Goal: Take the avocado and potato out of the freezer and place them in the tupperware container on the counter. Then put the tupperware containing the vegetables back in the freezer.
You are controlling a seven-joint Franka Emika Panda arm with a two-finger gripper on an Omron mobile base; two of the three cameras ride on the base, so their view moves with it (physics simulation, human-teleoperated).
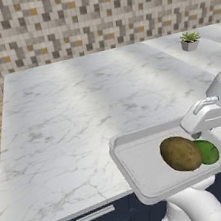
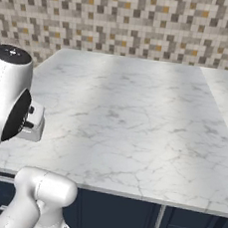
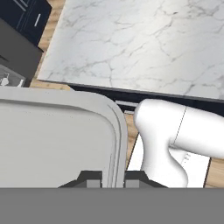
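The big white marble surface (image 1: 74,123) stretches wide, a little potted plant (image 1: 189,40) up at two o'clock in the left base view. Down at five o'clock there, the container (image 1: 138,174) hangs out past the surface's front edge, seemingly lifted and carried by the arm. Inside it, the potato (image 1: 180,154) sits toward the container's three o'clock end, with the avocado (image 1: 208,151) touching it on the far side. So loading looks done; I'd judge this the carry-back stage. Next move calls for swinging or driving round to the freezer while keeping the container level, or those two roll. Now the tool (image 3: 113,180): in the hand view its fingers (image 3: 92,183) are pinched narrow on the container's rim wall, one tip either side, a thin clamp holding the whole load.
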